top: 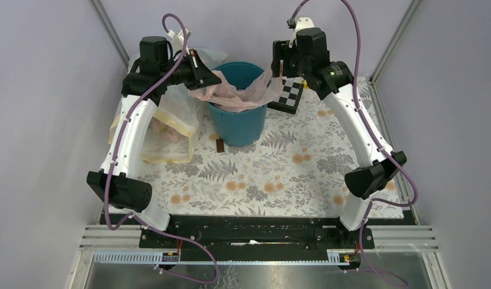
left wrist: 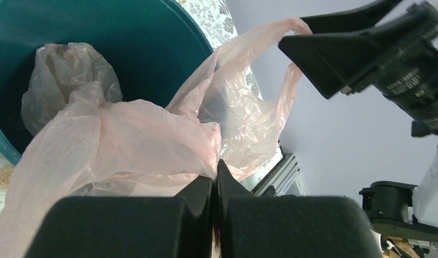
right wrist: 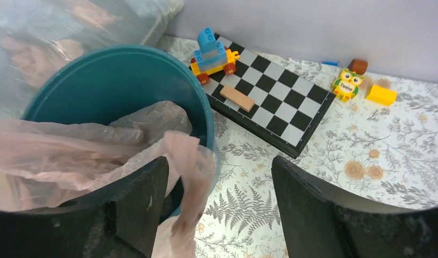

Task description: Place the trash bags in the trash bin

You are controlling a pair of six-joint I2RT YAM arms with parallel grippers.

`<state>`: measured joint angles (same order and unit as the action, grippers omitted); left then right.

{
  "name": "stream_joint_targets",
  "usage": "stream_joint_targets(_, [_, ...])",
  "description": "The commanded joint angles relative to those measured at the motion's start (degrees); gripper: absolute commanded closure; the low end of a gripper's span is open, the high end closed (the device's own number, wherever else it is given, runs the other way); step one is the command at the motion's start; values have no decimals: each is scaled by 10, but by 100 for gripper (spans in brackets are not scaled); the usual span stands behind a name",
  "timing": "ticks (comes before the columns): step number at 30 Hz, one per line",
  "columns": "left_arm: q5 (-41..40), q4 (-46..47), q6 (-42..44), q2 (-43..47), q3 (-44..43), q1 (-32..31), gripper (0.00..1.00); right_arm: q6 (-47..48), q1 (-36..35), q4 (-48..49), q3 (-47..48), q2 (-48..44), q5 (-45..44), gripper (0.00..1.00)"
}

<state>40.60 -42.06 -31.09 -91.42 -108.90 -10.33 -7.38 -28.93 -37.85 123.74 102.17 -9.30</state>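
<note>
In the top view, the left end effector (top: 214, 77) and the bag (top: 243, 93) cover the bin's (top: 237, 129) front and left rim. The right arm (top: 351, 114) hides much of the chessboard (top: 291, 96), so nothing on it can be made out there. A dark thing (top: 220, 146) by the bin's foot is too small to tell.

From the left wrist, bags mask the bin's floor. The film's pinched edge vanishes between the pressed-together fingers (left wrist: 125, 226), which the bottom edge cuts off. The right end effector (left wrist: 292, 33) runs off the right edge.

From the right wrist, the sack (right wrist: 71, 21) is blurred and cropped at the top left.
</note>
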Motion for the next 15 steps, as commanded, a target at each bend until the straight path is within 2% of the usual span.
stream_joint_targets(1, [16,25,10,24,12,5,100,-23,19,-11,33,19,50,26])
stream_joint_targets(2, [16,26,10,25,13,6,100,-24,20,-13,35,22,54,34])
stream_joint_targets(3, [16,25,12,25,14,7,100,-24,21,-15,34,23,64,47])
stream_joint_targets(4, [16,26,11,25,14,9,100,-26,21,-16,30,21,70,64])
stream_joint_targets(5, [13,26,12,25,13,11,100,-28,21,-16,23,15,75,76])
stream_joint_targets(7, [8,25,12,21,9,18,100,-30,22,-11,3,-1,74,88])
stream_joint_targets(10, [6,35,4,11,3,38,100,-30,21,-1,-44,-38,55,98])
stream_joint_targets(15, [25,84,-46,1,15,101,100,-28,30,2,-127,-103,3,100])
